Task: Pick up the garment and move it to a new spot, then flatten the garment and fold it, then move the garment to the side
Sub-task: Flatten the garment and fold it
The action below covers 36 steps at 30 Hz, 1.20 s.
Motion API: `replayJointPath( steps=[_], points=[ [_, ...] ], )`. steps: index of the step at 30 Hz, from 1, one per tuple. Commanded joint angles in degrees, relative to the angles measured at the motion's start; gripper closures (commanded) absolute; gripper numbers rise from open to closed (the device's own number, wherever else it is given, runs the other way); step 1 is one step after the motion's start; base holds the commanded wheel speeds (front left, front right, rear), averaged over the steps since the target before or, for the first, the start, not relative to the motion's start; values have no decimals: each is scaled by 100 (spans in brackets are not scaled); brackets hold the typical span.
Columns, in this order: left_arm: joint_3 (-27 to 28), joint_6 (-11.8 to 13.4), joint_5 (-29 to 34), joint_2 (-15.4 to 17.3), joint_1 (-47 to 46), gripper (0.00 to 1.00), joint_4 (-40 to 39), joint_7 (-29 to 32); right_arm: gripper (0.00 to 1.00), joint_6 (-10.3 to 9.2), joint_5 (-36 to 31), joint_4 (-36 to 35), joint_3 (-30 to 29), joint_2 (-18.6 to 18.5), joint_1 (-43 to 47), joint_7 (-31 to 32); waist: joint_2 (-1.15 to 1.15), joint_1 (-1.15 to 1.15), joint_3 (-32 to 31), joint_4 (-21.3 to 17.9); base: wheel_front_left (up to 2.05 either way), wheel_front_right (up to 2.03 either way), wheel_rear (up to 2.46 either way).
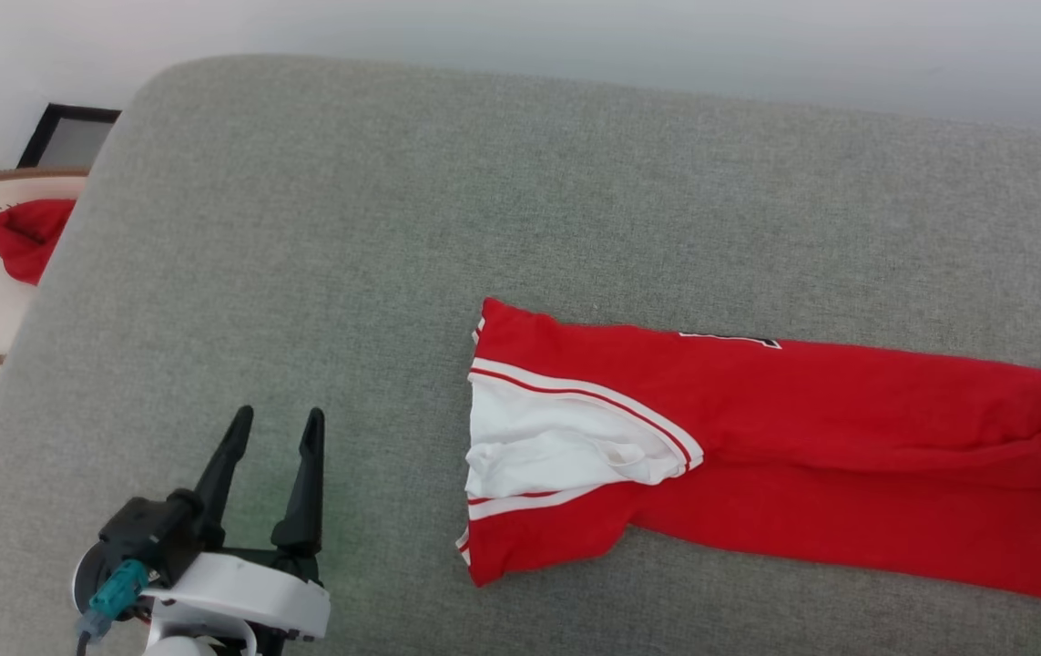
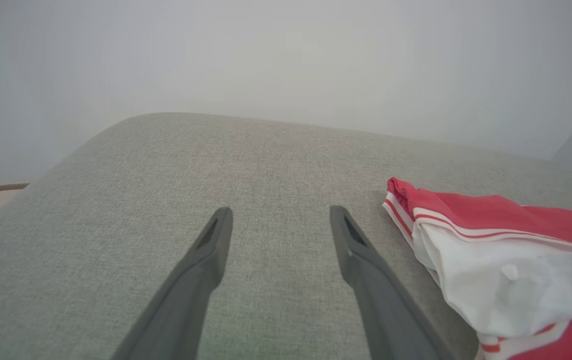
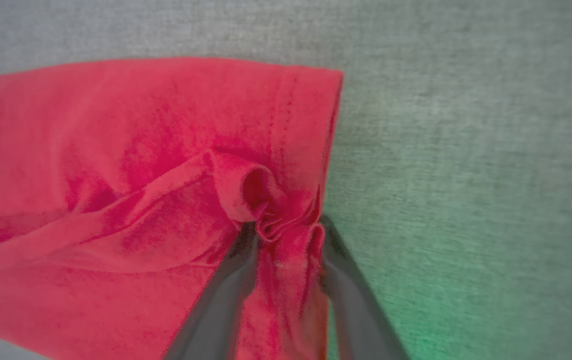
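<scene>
Entry: fold step, hem end.

Right gripper (image 3: 286,227): fingers stand narrow on either side of a gathered pucker of red cloth at the hem edge of the garment (image 1: 757,410), and both pads touch it. The fingers are still closing, so the pinch is only partly made.

Left gripper (image 1: 278,416): fingers wide, nothing between them, held up over the grey cushion (image 1: 392,228). The white sleeve end lies just to its right, not touching.

Garment: laid out long and narrow on the cushion. The body runs away from my right fingers toward the left gripper.

Judgement on method: seat the pinch through all the layers before lifting, since a grip on the top layer alone would peel it off. Lift low, then carry the hem toward the sleeve end in a straight line, keeping the edges parallel. The left gripper could pin the sleeve end to stop the cloth dragging.
</scene>
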Motion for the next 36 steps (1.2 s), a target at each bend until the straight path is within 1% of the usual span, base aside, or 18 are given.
replayJointPath(
  steps=[1, 7, 12, 23, 27, 31, 34, 36],
  points=[
    [22, -17, 49, -12, -66, 0, 12, -4, 100, 36, -23, 93, 255, 461, 255, 131, 0, 0, 19, -7, 0, 0, 0],
    [-28, -22, -16, 28, -81, 0, 10, -4, 100, 20, -108, -28, -31, 423, 270, 59, 0, 0, 52, -81, 0, 0, 0],
    [-4, -23, -52, 60, -30, 0, -39, -4, 100, 14, -176, -81, -375, 395, 166, -184, 0, 0, 79, -218, 0, 0, 0],
    [194, -20, -134, 170, 12, 0, -224, -4, 100, 14, -309, 127, -1337, 33, 132, -618, 0, 0, 318, -654, 0, 0, 0],
    [215, -20, -130, 232, -32, 0, -306, -4, 100, 17, -428, 340, -1801, -230, 137, -782, 0, 0, 444, -781, 0, 0, 0],
    [140, -19, -126, 290, -129, 0, -330, -4, 100, 17, -553, 741, -2288, -453, 143, -1025, 0, 0, 516, -818, 0, 0, 0],
    [126, -19, -134, 311, -168, 0, -328, -4, 100, 17, -645, 1002, -2539, -529, 34, -1209, 0, 0, 539, -844, 0, 0, 0],
    [123, -20, -126, 320, -190, 0, -318, -4, 100, 17, -692, 1087, -2561, -538, -38, -1267, 0, 0, 536, -858, 0, 0, 0]
  ],
)
